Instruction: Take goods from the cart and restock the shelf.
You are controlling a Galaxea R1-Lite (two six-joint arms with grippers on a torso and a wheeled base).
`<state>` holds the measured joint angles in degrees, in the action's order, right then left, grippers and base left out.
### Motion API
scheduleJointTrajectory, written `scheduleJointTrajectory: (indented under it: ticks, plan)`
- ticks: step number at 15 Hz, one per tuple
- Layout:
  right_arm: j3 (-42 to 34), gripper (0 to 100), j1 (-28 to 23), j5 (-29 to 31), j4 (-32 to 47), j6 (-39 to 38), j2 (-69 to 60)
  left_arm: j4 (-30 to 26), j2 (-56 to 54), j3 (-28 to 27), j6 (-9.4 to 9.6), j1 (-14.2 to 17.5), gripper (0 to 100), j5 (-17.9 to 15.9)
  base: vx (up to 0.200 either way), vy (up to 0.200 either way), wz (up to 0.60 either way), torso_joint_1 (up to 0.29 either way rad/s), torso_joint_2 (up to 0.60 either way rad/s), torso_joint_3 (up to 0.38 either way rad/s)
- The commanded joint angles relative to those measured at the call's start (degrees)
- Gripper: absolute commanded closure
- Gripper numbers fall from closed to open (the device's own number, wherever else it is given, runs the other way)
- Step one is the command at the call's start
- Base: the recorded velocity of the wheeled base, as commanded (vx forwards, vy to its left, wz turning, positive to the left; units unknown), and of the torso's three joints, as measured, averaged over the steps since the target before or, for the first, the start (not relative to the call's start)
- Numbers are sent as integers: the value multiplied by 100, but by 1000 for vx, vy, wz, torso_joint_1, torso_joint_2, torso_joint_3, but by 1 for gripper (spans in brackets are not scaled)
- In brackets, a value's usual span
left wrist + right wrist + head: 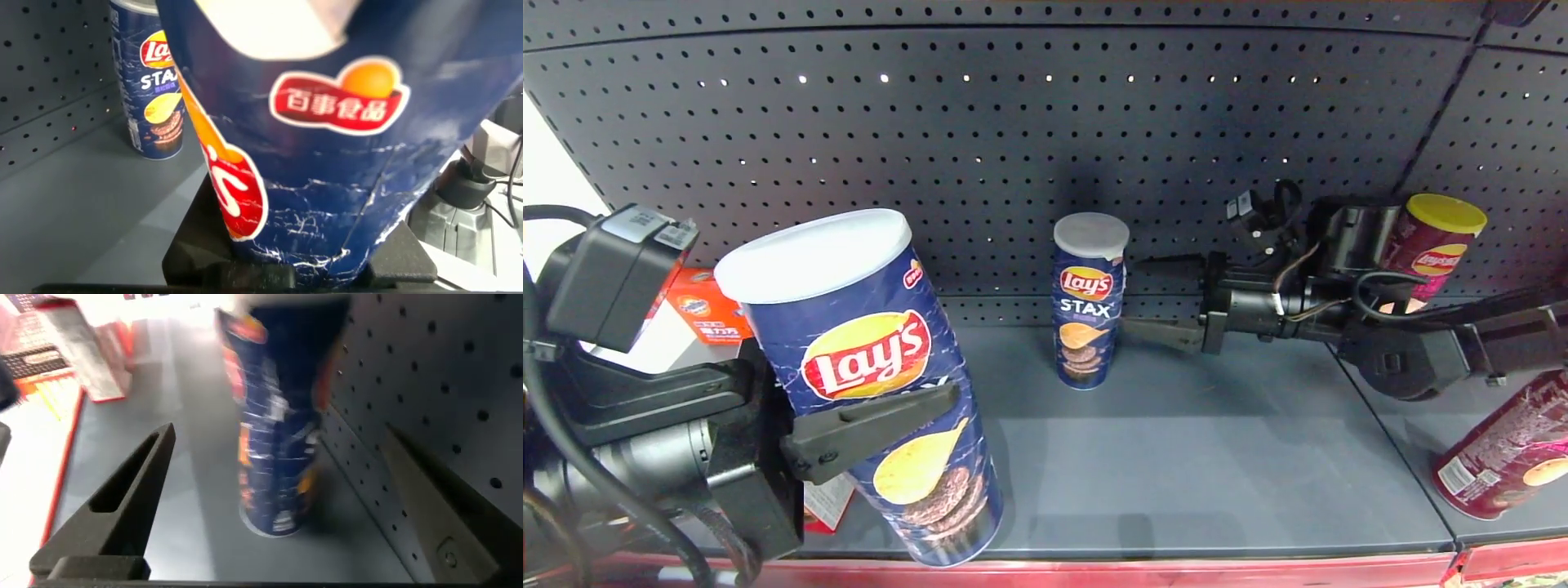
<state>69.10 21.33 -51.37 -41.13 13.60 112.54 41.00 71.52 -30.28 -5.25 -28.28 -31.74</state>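
The standing blue chip can (1088, 302) is taken as the landmark. It is seen upright on the grey shelf (1217, 457), close to the perforated back panel (1013, 122), with its white lid on.

To its left, and nearer the shelf's front edge, a second blue chip can (862, 384) is grasped around its middle by the left hand (882, 412), whose fingers are pressed against the can's sides. This second can is tilted, with its white lid leaning away from the landmark and its base by the front edge. Whether the base rests on the shelf cannot be told.

Just to the right of the landmark, the right hand (1156, 298) is held spread and grasps nothing. Its two fingers are pointed at the standing can, one level with the upper part and one level with the middle. The lower fingertip is seen just beside the can's wall, but contact cannot be confirmed.

Farther right of the landmark, behind the right arm, a yellow-lidded maroon chip can (1433, 245) is seen. A tilted maroon chip can (1511, 449) is seen nearer the front edge. Far to the landmark's left, beyond the grasped can, an orange box (707, 306) is seen.
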Motion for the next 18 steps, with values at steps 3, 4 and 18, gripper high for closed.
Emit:
scheduleJointTrajectory:
  ticks: [3, 4, 18]
  plan:
    - [535, 0, 46, -57, -9, 2, 795, 14, 108, -4, -2, -2, 100, 2, 0, 0, 0, 0, 0, 0]
    - [640, 0, 64, -92, -9, 2, 901, 22, 160, -4, -2, -2, 100, 2, 0, 0, 0, 0, 0, 0]
    - [1502, 100, 468, -189, -264, -60, 1762, 172, 257, 66, -11, 112, 100, 10, 0, 0, 0, 0, 0, 0]
